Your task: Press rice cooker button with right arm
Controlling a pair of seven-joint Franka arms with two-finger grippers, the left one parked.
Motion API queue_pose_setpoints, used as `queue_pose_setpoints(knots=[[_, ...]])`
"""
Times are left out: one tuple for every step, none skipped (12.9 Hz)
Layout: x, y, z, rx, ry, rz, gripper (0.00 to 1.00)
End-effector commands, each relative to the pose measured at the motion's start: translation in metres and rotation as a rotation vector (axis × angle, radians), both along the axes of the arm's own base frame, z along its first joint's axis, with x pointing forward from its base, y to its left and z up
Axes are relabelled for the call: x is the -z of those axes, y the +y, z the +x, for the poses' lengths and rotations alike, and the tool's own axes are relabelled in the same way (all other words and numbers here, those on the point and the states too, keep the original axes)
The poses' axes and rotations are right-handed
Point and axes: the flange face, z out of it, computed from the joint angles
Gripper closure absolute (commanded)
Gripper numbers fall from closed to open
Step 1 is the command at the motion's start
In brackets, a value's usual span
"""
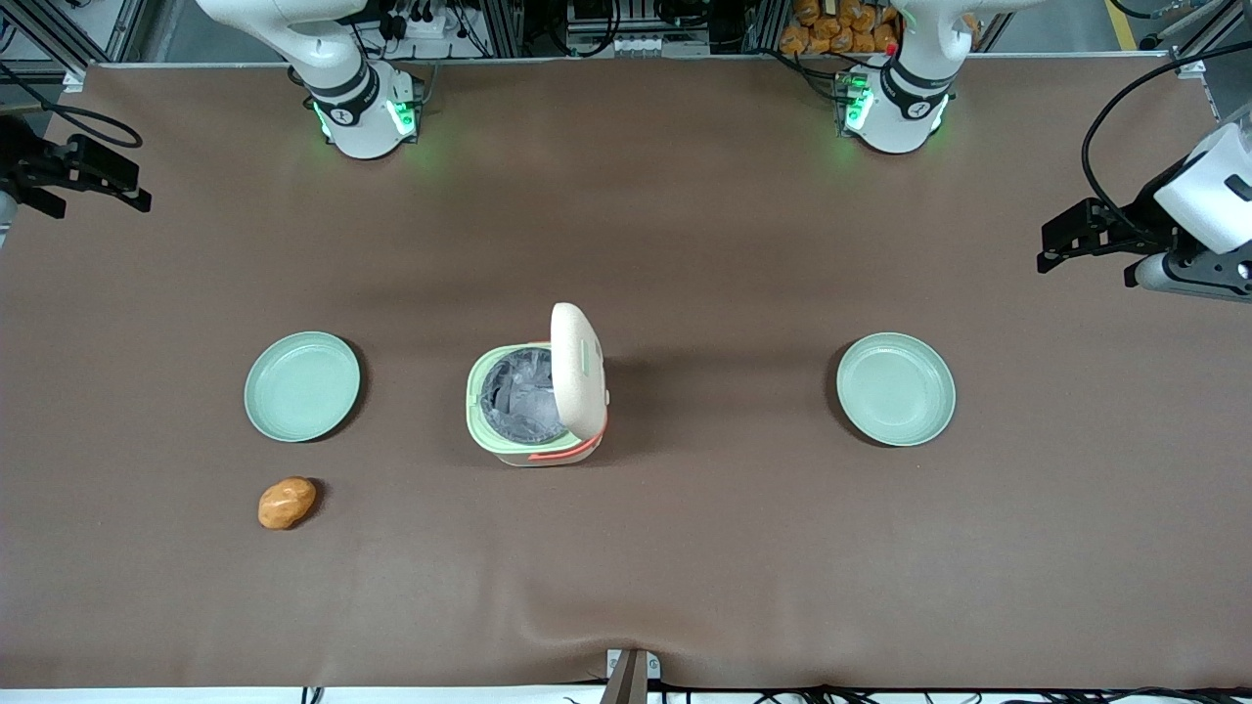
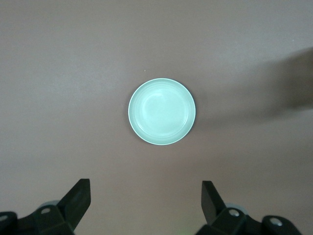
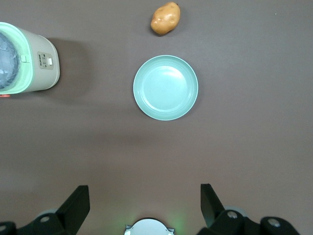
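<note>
The lumpy orange-brown potato (image 1: 287,503) lies nearest the front camera, at about 6 o'clock of a round pale green plate (image 1: 302,385). The cream rounded-square rice cooker (image 1: 535,400) sits mid-table between the two plates, lid upright, its button panel (image 3: 47,61) facing the working arm's end. The black two-finger gripper (image 3: 145,203) hovers spread wide above that plate, holding nothing.

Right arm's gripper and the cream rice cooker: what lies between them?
In the right wrist view, the open black gripper hangs above the table; only bare brown table lies between it and the cream rice cooker.
</note>
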Motion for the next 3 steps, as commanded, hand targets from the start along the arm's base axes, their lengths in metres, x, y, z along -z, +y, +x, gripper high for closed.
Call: queue_pose_setpoints(knots=[[-0.0072, -0.0009, -0.0022, -0.017, -0.02, -0.022, 0.0], [-0.0079, 0.0007, -0.0021, -0.017, -0.022, -0.023, 0.0], [-0.0079, 0.0007, -0.0021, -0.016, -0.022, -0.023, 0.0]])
